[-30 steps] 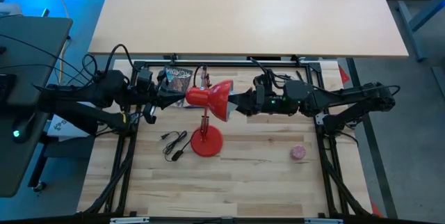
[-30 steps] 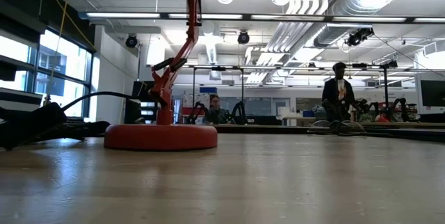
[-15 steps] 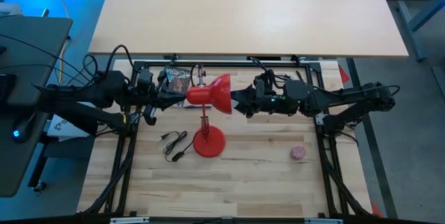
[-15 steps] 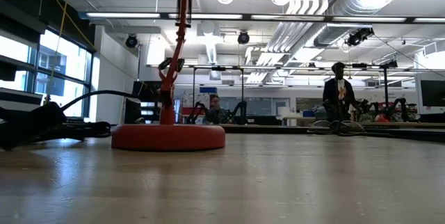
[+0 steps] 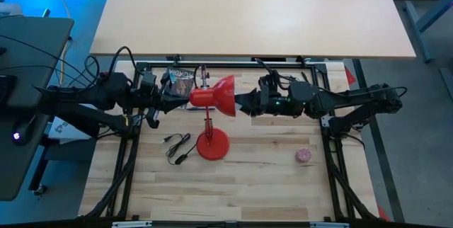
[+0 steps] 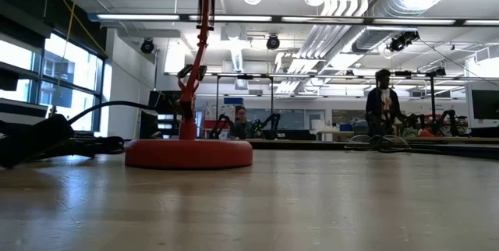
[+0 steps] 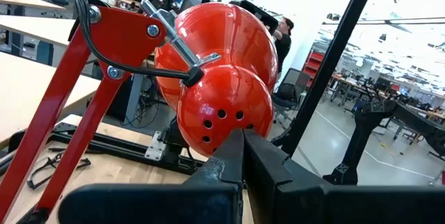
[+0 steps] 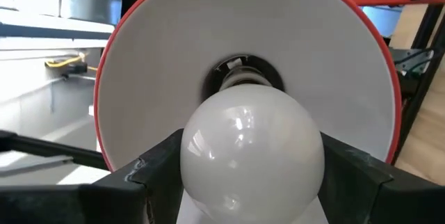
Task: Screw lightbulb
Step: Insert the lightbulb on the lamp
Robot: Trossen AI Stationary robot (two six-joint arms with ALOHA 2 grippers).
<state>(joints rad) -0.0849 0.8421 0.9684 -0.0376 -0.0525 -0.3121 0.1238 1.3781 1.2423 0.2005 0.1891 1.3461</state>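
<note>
My right fingers [image 8: 236, 182] hold the lightbulb [image 8: 252, 144] by its round glass, one on each flank, so the screw base points straight at the socket [image 8: 243, 74] deep in the red shade [image 8: 160, 64]. The base looks to be at or just inside the socket mouth; I cannot tell how far the thread has caught. In the high view the bulb sits at the shade's three o'clock opening, hidden between shade and gripper. My left fingers [image 7: 240, 158] are pressed together against the back of the lamp head [image 7: 222, 109] at its nine o'clock side, bracing it so turning does not push the shade away. Farther off, the lamp base [image 5: 211, 145] stands on the surface [image 5: 269, 185], its cord plug [image 5: 175, 149] just beside at nine o'clock.
</note>
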